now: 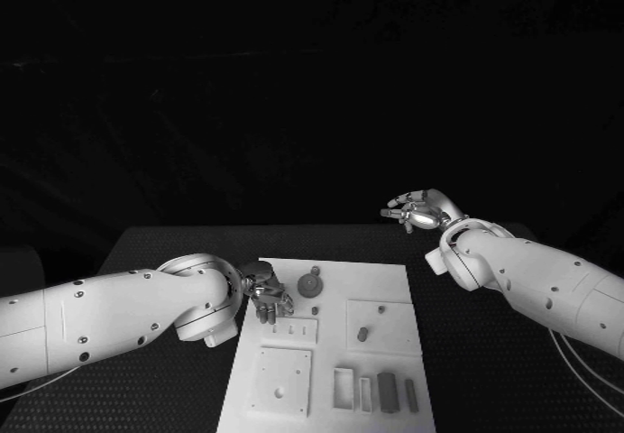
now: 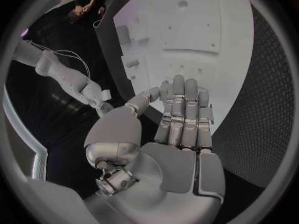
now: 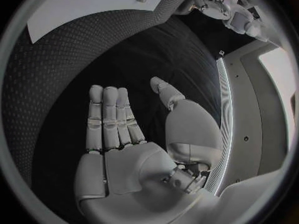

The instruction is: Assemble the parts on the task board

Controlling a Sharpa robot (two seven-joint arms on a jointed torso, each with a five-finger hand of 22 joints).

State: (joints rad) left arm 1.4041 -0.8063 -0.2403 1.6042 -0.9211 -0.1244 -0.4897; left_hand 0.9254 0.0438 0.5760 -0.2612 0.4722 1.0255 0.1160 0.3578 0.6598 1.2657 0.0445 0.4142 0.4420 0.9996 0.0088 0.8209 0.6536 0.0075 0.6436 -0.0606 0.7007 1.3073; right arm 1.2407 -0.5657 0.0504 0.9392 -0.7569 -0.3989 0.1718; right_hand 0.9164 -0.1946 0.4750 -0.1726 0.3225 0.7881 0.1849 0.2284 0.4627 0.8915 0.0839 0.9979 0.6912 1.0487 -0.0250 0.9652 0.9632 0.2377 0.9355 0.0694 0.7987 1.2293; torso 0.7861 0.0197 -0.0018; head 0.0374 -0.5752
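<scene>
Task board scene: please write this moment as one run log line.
left hand: closed on a small part, over task board left edge | right hand: open, raised beyond board | parts: one held, rest lying on board

My arms are smooth, rounded white shells dotted with small dark screws, a thin cable trailing beneath each. My left robot hand [image 1: 267, 293] and right robot hand [image 1: 418, 211] are silver metal, with segmented fingers, pale grey pads and exposed wrist fittings.

Left hand [image 1: 265, 294] overhangs the task board [image 1: 390, 280]; its near end lies unobstructed
</scene>
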